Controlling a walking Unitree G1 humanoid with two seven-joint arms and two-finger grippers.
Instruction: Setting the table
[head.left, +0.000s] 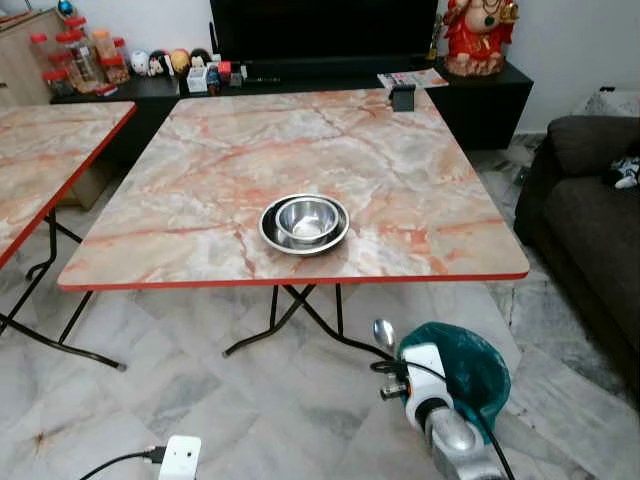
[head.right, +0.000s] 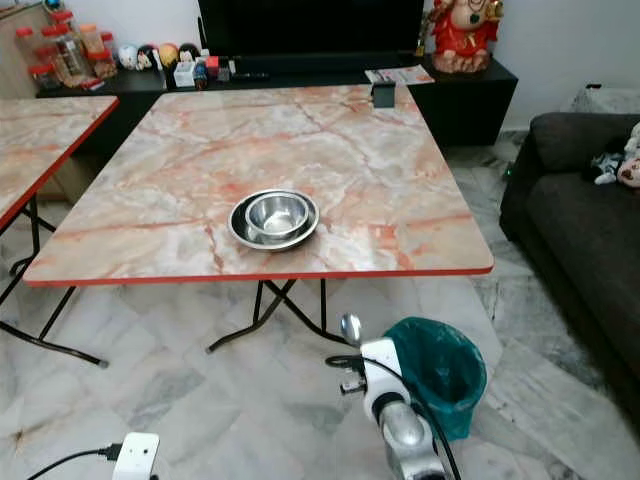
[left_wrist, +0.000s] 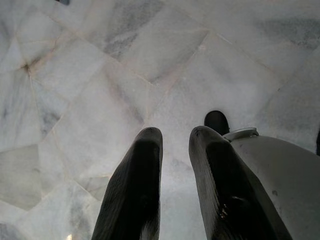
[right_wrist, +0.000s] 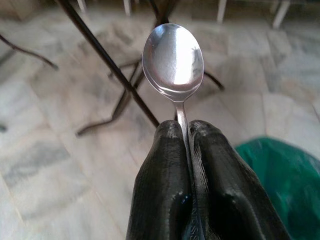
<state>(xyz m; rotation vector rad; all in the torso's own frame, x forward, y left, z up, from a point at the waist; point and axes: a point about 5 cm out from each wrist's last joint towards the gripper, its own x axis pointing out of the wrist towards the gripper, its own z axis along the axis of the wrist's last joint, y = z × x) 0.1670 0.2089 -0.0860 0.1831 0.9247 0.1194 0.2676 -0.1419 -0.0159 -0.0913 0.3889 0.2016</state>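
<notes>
I am holding the right gripper (right_wrist: 182, 131) closed on the handle of a shiny steel spoon (right_wrist: 173, 56) — its two black fingers (right_wrist: 160, 170) are pinching the thin stem, and the bowl is standing clear beyond the tips. Beyond that bowl the black folding legs (right_wrist: 107, 62) of the table are crossing, so I am carrying the spoon low, below the tabletop's edge; a green plastic bin (head.left: 478, 366) is sitting just beside the arm. The left gripper (left_wrist: 175, 150) is hanging idle over the pale marble floor (left_wrist: 100, 75), fingers slightly parted and gripping nothing. Ahead of and above the spoon, the pink-marbled, red-edged table (head.left: 400, 180) is already carrying a small steel bowl (head.left: 306, 219) nested on a wider steel plate (head.left: 272, 236). I judge the setting partly done — the spoon is waiting to be lifted and laid beside that plate.
</notes>
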